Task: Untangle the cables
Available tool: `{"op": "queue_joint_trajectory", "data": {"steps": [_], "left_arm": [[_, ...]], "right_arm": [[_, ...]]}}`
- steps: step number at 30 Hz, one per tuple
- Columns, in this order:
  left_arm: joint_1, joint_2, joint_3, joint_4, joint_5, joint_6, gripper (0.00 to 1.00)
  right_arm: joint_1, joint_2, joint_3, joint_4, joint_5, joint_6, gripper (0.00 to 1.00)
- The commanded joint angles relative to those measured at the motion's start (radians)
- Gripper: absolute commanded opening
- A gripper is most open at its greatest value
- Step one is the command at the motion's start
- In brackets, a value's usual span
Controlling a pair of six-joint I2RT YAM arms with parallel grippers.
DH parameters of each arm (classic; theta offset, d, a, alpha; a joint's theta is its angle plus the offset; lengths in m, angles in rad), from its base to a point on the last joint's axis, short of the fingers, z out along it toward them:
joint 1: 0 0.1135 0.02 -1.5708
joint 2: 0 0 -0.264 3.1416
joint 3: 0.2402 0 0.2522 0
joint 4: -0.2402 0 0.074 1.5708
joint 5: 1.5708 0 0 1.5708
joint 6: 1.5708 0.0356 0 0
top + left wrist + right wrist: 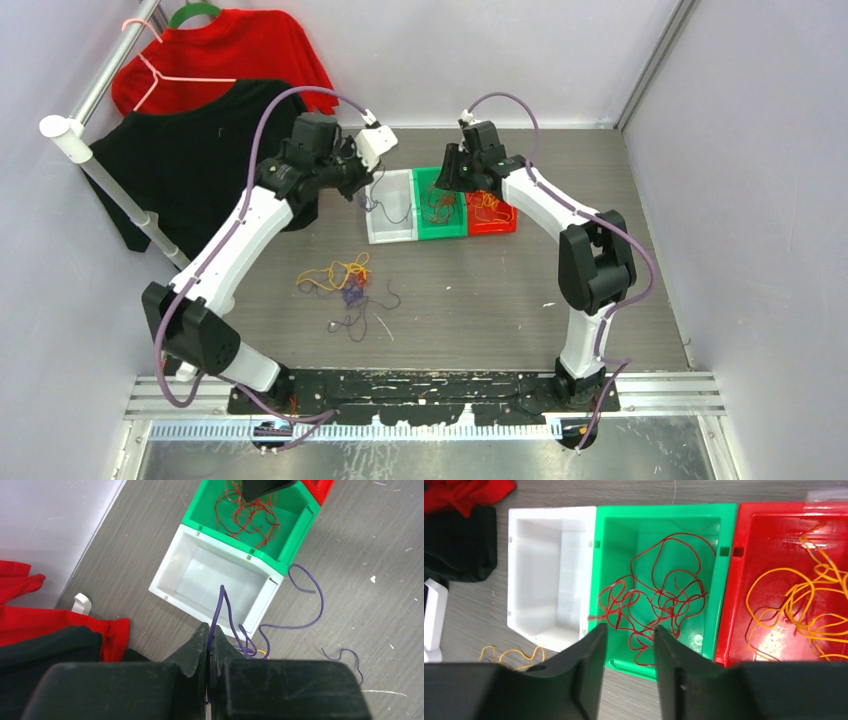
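My left gripper (pixel 208 630) is shut on a thin purple cable (pixel 223 605), which rises from the pinch over the near rim of the white bin (pixel 165 570) and loops down in the air above it. My right gripper (pixel 629 627) hangs open above the near wall of the green bin (pixel 609 540), with nothing between its fingers. A heap of dark red cables (pixel 659 595) lies in that bin. Orange cables (pixel 794 600) lie in the red bin (pixel 744 580). A tangle of orange and purple cables (pixel 345 280) rests on the table in front of the bins.
The three bins stand side by side at the back centre: white bin (pixel 392 235), green bin (pixel 440 232), red bin (pixel 492 225). A red shirt (pixel 215 60) and a black shirt (pixel 190 160) hang from a rail (pixel 100 170) at the left. Walls close in both sides.
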Motion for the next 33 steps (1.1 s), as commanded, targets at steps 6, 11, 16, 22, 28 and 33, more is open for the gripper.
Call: {"op": "queue_joint_trajectory", "data": {"steps": [6, 11, 16, 22, 28, 33], "left_arm": [[-0.004, 0.150, 0.161, 0.037, -0.069, -0.019, 0.00], [-0.004, 0.201, 0.168, 0.067, -0.082, -0.019, 0.00], [-0.013, 0.243, 0.164, 0.102, -0.046, -0.011, 0.00], [-0.011, 0.286, 0.128, 0.165, -0.011, 0.037, 0.00], [-0.005, 0.308, 0.066, 0.248, -0.058, 0.058, 0.00], [0.045, 0.286, 0.040, 0.298, -0.041, -0.002, 0.00]], "right_arm": [[-0.006, -0.132, 0.022, 0.069, 0.051, -0.027, 0.59], [-0.005, -0.169, 0.020, 0.075, 0.061, 0.000, 0.60], [-0.005, -0.259, -0.036, 0.132, 0.096, 0.023, 0.58], [-0.005, -0.346, -0.128, 0.155, 0.120, 0.036, 0.54], [-0.005, -0.398, -0.208, 0.168, 0.127, 0.052, 0.52], [-0.006, -0.400, -0.230, 0.160, 0.121, 0.063, 0.49]]}}
